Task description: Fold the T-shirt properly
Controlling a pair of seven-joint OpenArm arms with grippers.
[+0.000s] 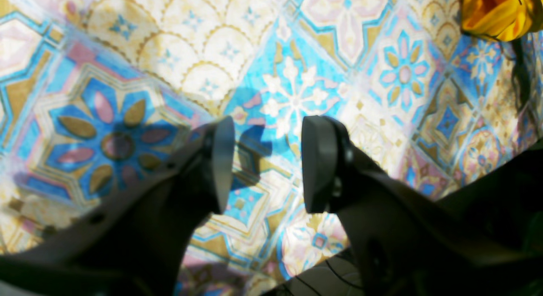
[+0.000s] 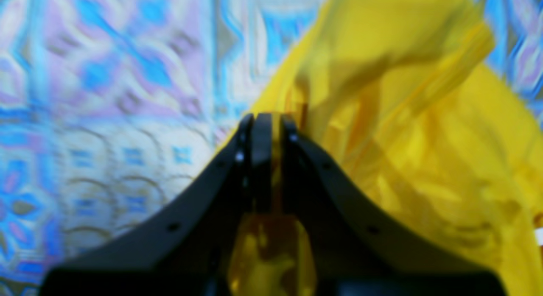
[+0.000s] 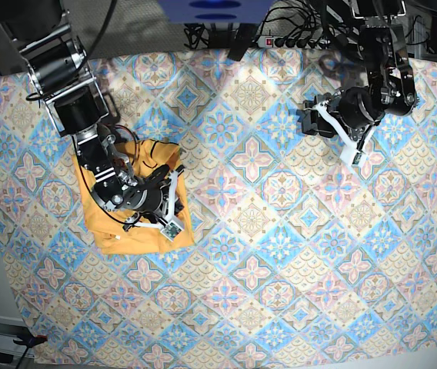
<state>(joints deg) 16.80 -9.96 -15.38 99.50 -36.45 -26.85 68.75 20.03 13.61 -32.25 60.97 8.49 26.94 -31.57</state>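
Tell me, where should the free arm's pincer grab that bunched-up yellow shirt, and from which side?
Probably a loose outer edge of the T-shirt, best the border lying flat on the tablecloth opposite the right pincer, which is shut on a fold. The left pincer hangs open and empty far across the table, so it would come down from above; the heap's middle is too crumpled to show one layer.

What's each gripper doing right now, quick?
Left gripper: open, holding nothing, over the tablecloth.
Right gripper: shut on the T-shirt.
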